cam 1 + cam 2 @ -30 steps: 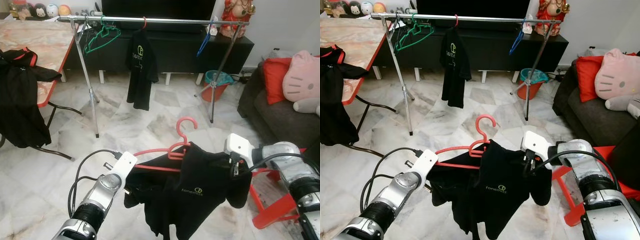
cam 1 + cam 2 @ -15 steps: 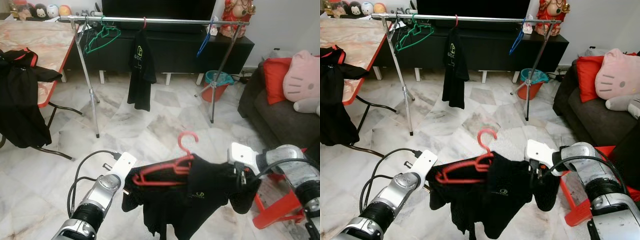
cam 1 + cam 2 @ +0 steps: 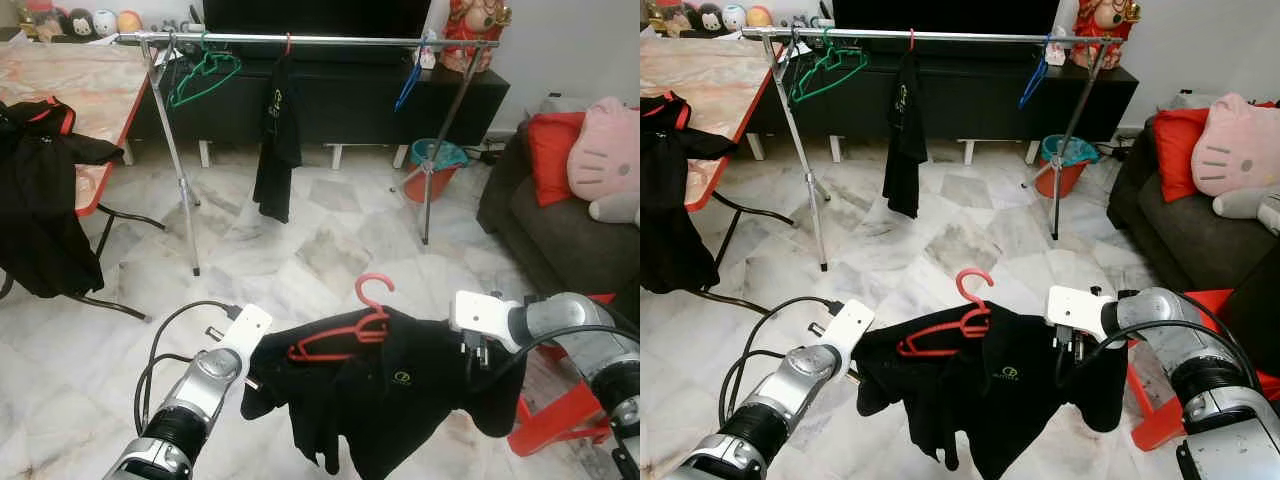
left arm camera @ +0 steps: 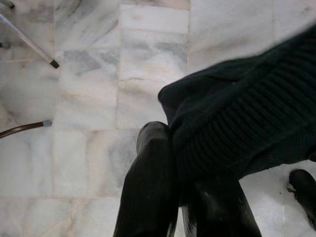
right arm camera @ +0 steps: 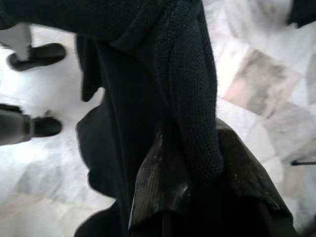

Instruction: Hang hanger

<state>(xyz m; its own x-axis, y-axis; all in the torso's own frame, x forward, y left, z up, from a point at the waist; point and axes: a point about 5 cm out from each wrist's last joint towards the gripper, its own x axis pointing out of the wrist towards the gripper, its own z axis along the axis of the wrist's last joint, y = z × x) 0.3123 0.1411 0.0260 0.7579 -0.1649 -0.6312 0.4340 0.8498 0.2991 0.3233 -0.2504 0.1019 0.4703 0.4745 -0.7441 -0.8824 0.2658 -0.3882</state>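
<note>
Marble floor fills the frame, with a rail (image 3: 300, 40) across the top carrying a green hanger (image 3: 203, 75) and a hung shirt (image 3: 277, 140). Low in the frame, a black shirt (image 3: 380, 390) on a red hanger (image 3: 345, 335) stretches between the grippers. The left gripper (image 4: 185, 197) pinches its left edge, the right gripper (image 5: 197, 197) its right sleeve; the hook stands up between them.
</note>
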